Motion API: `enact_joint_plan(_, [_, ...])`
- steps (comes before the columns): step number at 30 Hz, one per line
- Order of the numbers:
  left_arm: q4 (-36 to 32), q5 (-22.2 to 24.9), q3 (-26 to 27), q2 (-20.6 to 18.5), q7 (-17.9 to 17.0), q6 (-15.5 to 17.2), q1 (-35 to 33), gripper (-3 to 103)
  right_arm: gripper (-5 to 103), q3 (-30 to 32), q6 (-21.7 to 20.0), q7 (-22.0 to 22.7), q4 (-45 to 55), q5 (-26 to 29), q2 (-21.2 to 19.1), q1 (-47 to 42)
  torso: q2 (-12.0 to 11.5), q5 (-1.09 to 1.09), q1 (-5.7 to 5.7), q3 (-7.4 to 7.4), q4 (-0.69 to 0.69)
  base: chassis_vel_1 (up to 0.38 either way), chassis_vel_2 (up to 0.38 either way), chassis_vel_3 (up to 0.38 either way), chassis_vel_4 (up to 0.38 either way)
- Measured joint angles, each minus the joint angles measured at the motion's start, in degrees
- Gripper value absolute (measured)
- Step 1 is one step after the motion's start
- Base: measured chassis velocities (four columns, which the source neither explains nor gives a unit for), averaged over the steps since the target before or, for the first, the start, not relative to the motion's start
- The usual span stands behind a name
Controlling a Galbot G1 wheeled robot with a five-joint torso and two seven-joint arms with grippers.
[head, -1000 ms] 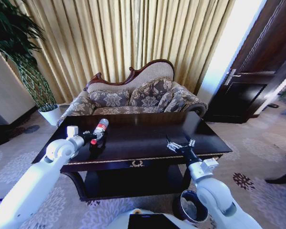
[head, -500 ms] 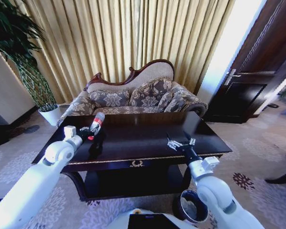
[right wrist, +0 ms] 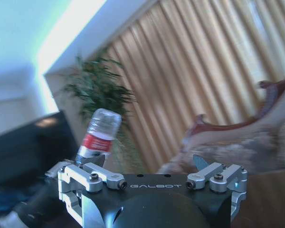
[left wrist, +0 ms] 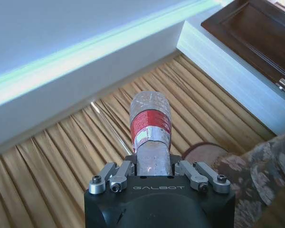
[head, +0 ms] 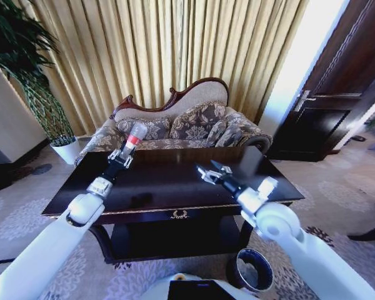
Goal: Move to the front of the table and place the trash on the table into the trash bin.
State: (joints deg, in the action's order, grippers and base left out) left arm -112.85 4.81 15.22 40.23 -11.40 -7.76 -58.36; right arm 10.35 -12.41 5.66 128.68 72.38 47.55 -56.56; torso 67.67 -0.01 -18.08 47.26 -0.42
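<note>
Left wrist view | bottle (left wrist: 151,130) clamped between left gripper (left wrist: 152,172) fingers (left wrist: 118,175)

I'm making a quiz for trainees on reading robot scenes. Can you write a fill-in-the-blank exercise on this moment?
1. The left gripper holds the ____ above the table.
2. The label on the bottle is ____ in colour.
3. The right gripper hovers over the table with its fingers ____.
4. The trash bin stands on the floor near the robot's ____ arm.

Missing words: bottle; red; open; right
</note>
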Motion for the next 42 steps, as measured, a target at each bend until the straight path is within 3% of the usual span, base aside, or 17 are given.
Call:
enact_joint_plan(5, [-1.3, -2.8, -2.3, -1.8, -2.4, 1.5, 2.0, 32, 100, -6.9, 0.1, 0.0, -3.5, 3.5, 2.9, 8.4, 0.0, 0.00, 0.00, 0.00, 0.00, 0.000, 0.000, 0.000, 0.000])
enact_joint_plan(11, [-2.3, -5.4, -5.7, -3.6, -5.7, 3.9, 3.9, 32, 100, -13.9, 1.3, -0.1, -8.8, 0.3, 8.4, 16.8, 0.0, 0.00, 0.00, 0.00, -0.01, 0.000, 0.000, 0.000, 0.000])
enact_joint_plan(15, [-4.4, -3.1, -7.5, -4.9, -5.7, 6.9, 4.5, 32, 100, -15.5, 1.5, -0.5, -11.5, -2.4, 11.2, 20.1, 0.0, 0.00, 0.00, 0.00, 0.01, 0.000, 0.000, 0.000, 0.000])
enact_joint_plan(20, [-5.6, -1.4, -9.8, -6.0, -5.5, 8.5, 6.3, 32, 100, -16.6, 1.6, -0.7, -13.5, -3.7, 13.1, 23.5, 0.0, 0.01, 0.00, 0.00, -0.01, 0.000, 0.000, 0.000, 0.000])
enact_joint_plan(30, [-7.1, -0.5, -13.2, -7.6, -5.4, 9.0, 8.0, 32, 100, -18.6, 1.6, -0.7, -17.4, -4.6, 15.1, 28.6, 0.0, 0.00, 0.00, 0.00, 0.00, 0.000, 0.000, 0.000, 0.000])
enact_joint_plan(42, [-8.7, -0.4, -13.5, -9.3, -5.5, 8.6, 6.0, 31, 100, -20.0, 1.6, -0.5, -19.3, -6.3, 16.9, 29.7, 0.0, 0.01, 0.00, -0.01, 0.00, 0.000, 0.000, 0.000, 0.000])
